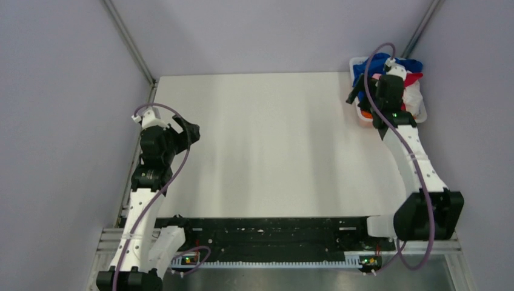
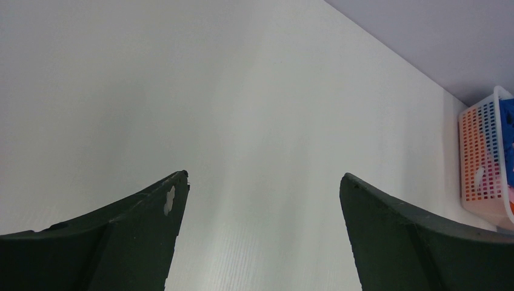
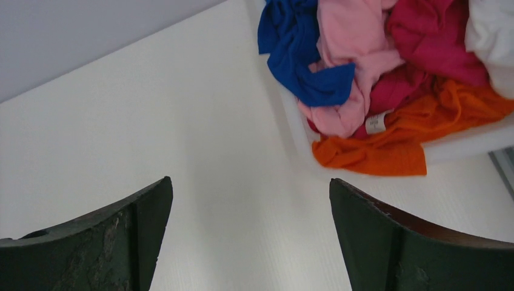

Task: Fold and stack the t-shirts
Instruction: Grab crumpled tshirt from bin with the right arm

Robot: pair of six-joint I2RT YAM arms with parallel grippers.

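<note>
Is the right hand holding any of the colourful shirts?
No: the right hand is open and empty over the table, and the shirts lie bunched in the basket ahead of it.

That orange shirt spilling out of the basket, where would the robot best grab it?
Probably take the orange t-shirt by its loose edge, which hangs over the basket rim toward the table. That flap lies free with nothing piled on it, so the open right gripper could come down on it from the table side.
</note>
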